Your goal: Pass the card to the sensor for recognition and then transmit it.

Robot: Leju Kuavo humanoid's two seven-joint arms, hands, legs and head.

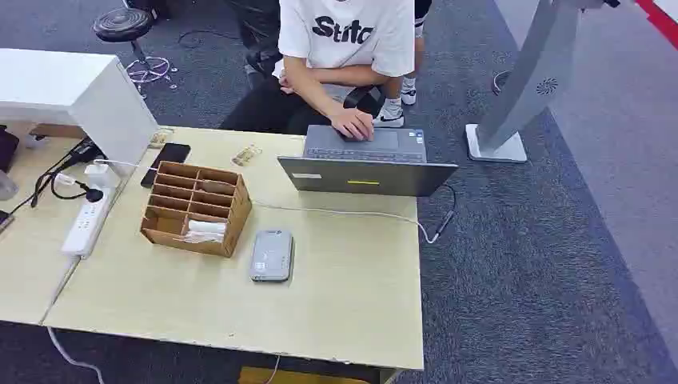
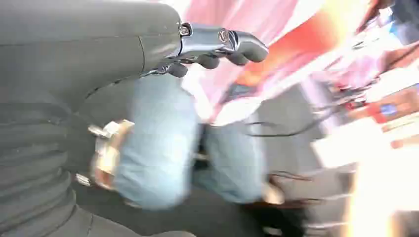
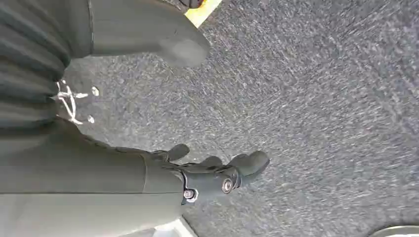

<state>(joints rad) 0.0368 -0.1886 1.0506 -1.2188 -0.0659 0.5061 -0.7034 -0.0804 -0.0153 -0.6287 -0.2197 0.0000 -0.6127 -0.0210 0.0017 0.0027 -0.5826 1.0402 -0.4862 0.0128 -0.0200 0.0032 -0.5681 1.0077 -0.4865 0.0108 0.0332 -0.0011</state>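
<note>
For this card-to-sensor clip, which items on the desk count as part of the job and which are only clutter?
Part of the job:
- grey sensor
- cardboard organizer with white cards in a front slot
- left hand, right hand, both holding nothing

Clutter:
- laptop
- power strip
- black phone
- white box

The left hand [image 2: 212, 49] is seen in the left wrist view with its dark fingers [image 2: 247, 49] extended and slightly apart, and nothing is held in it. The right hand [image 3: 207, 173] is seen in the right wrist view above carpeted floor, its fingers [image 3: 249, 163] loosely extended, its thumb [image 3: 173, 42] kept apart, nothing grasped.
</note>
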